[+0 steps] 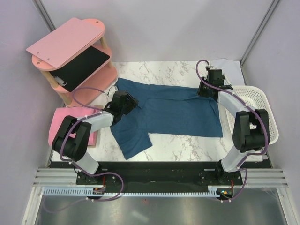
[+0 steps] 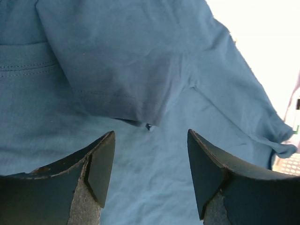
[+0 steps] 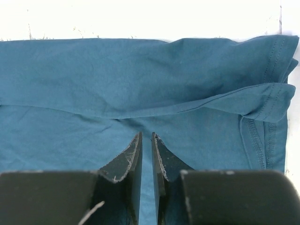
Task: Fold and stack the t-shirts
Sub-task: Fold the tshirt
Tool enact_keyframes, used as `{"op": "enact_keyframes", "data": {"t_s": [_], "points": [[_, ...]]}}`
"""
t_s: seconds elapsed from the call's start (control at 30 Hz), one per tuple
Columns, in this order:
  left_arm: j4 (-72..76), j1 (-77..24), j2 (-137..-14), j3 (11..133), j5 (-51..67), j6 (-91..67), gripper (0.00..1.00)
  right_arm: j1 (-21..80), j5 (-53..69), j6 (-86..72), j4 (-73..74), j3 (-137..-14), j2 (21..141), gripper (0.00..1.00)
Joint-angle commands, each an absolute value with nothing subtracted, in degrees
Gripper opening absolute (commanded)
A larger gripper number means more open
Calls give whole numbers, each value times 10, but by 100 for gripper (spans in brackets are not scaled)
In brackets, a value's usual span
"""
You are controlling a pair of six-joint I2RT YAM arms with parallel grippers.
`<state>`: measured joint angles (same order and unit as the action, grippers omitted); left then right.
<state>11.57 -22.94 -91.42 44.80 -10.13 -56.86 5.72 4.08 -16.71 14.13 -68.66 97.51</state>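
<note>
Spanning the middle of the bench [image 1: 154, 70] from left to right, the dark teal t-shirt [image 1: 173, 112] [image 2: 117, 61] [image 3: 93, 70] lies mostly flat, with one loose flap reaching toward the near edge. The pink t-shirt [image 1: 57, 118] sits as a compact bundle at the bench's left edge, partly behind the left arm. The left gripper [image 1: 130, 104] [image 2: 150, 140] hovers over the left part of the teal shirt; its fingers [image 2: 101, 164] stand wide apart with nothing between them, above a sleeve [image 2: 117, 89] folded back onto the body of the shirt. The right gripper [image 1: 206, 90] [image 3: 146, 136] is at the shirt's far right corner, its fingers [image 3: 129, 159] drawn to a narrow slit above the cloth. A pink shelf [image 1: 65, 40] occupies the far left corner, a white cloth [image 1: 227, 63] the far right corner, and a white basket [image 1: 260, 101] the right edge.
</note>
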Motion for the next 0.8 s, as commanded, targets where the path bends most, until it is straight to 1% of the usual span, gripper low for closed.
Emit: {"op": "enact_keyframes", "data": {"t_s": [0.0,0.07,0.17,0.2,0.27,0.3,0.37,0.4,0.53,0.77], "points": [[116,-227,-940,484,-118,-545,69,54,46,-165,127,-701,980,20],[116,-228,-958,497,-123,-540,68,54,52,-165,127,-701,983,20],[117,-228,-982,521,-134,-527,56,54,57,-165,128,-700,984,21],[117,-227,-989,528,-141,-520,45,54,58,-165,127,-700,984,21],[113,-225,-1003,552,-158,-507,33,54,62,-166,128,-698,984,21],[112,-223,-1018,562,-160,-502,18,54,65,-166,128,-698,985,21],[93,-223,-1028,594,-165,-483,4,54,67,-165,127,-698,985,21],[91,-222,-1028,602,-165,-471,2,54,68,-165,128,-697,984,21],[73,-225,-993,620,-171,-439,2,54,69,-164,128,-694,983,21],[-56,-229,-940,672,-180,-365,2,54,72,-165,127,-694,988,21]]}}
